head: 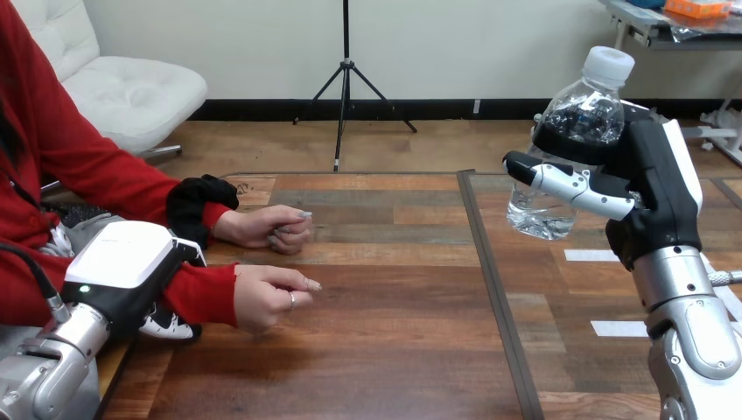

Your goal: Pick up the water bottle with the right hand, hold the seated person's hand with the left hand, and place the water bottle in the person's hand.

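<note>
Bottle aloft, forearm held

From the head view, I see my right hand (652, 171) wrapped round the water bottle (584, 112), cap up, clear above the counter (394, 350) at its right side. I judge it sits high so it can cross without dragging. My left hand (122, 258) lies over the red-sleeved person's forearm (210, 293), fingers (171, 325) curled beneath it, likely to steady the receiving arm. The person's nearer hand (262, 299) is held loosely closed just above the counter, well apart from the bottle; I reckon it needs to open before the handover.
</note>
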`<state>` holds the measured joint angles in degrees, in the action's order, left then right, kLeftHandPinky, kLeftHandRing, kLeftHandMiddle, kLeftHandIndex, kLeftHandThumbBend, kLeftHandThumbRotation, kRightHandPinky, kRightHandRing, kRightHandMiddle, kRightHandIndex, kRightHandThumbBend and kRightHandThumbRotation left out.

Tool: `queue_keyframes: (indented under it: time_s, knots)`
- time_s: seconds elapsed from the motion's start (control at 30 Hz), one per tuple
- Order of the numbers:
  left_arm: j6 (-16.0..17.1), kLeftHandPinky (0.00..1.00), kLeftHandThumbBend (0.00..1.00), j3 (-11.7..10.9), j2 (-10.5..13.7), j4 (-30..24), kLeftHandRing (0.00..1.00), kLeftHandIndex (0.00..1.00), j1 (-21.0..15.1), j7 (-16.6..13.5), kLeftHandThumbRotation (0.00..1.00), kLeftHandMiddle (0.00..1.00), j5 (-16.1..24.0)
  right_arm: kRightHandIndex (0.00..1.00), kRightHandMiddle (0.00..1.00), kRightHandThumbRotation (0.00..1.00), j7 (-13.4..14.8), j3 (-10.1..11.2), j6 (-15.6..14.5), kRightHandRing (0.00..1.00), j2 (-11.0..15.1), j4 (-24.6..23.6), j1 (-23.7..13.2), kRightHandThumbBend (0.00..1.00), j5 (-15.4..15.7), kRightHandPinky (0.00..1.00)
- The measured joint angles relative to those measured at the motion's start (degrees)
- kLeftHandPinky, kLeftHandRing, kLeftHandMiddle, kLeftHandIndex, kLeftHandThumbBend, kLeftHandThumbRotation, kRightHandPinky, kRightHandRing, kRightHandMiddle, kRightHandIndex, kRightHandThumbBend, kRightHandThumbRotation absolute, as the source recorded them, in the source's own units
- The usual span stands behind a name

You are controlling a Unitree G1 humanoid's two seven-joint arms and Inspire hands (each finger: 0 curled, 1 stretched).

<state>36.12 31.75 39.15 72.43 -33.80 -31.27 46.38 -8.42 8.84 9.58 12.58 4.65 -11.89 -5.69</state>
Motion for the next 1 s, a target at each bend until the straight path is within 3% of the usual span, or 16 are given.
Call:
queue_keyframes:
  time_s: [0.37, 1.0]
  knots:
    - [3.6, 0.47, 0.78, -1.2, 0.0, -0.4, 0.52, 0.58, 0.2, 0.0, 0.19, 0.56, -2.3, 0.38, 0.36, 0.00, 0.1, -2.1, 1.5, 0.28, -1.1, 3.7, -0.4, 0.74, 1.6, 0.23]
    - [7.5, 0.44, 0.76, -3.2, 0.0, -2.4, 0.50, 0.57, 0.6, 0.6, 0.20, 0.54, -5.2, 0.40, 0.39, 0.00, -1.2, -4.9, 8.4, 0.30, -1.9, 19.6, -2.2, 0.79, 3.9, 0.25]
